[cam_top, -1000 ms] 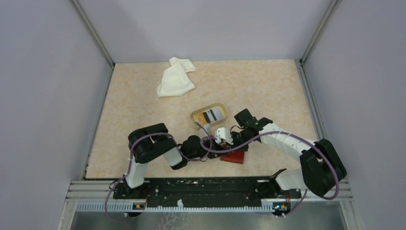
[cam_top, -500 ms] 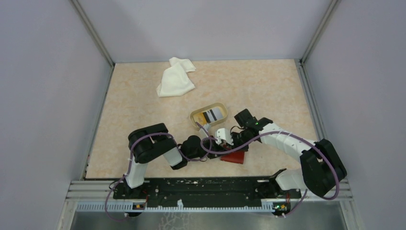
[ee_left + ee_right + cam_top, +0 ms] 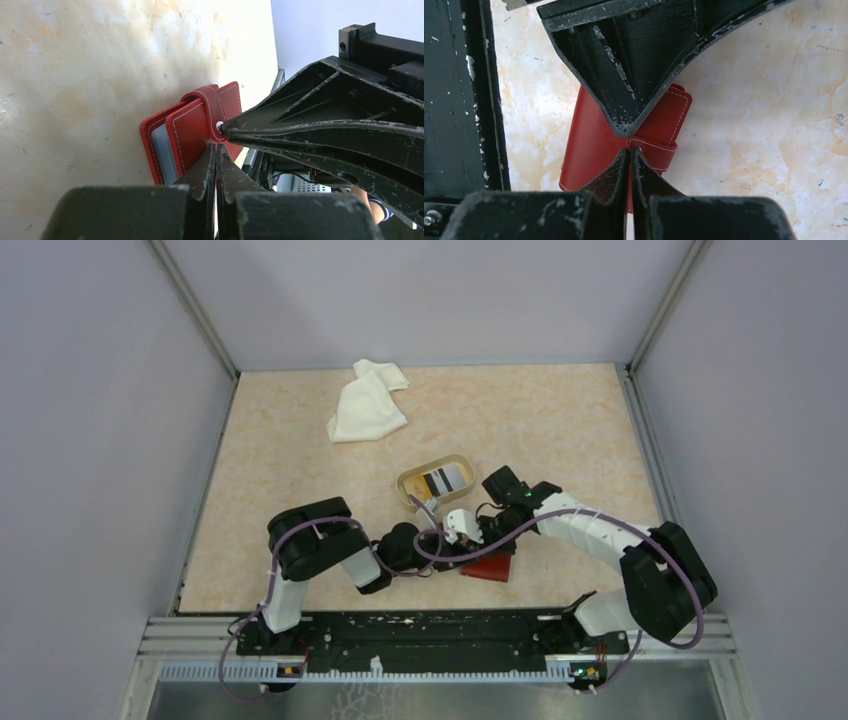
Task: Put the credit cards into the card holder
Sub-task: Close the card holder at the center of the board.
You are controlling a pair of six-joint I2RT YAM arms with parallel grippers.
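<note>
The top camera looks steeply down from behind the arm bases over the whole bench [image 3: 580,430], while the wrist cameras peer past the left tool [image 3: 216,150] and right tool [image 3: 630,152], close on the shared card holder [image 3: 187,132]

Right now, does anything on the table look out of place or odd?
Nothing spilled or damaged. A crumpled white cloth lies alone at the far side. The card holder lies folded, left gripper and right gripper shut, tips meeting at its strap.

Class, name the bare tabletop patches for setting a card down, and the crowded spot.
Free: far right corner past the tan dish; left strip nearer than the white cloth. Crowded: near centre, left gripper and right gripper at the card holder.
</note>
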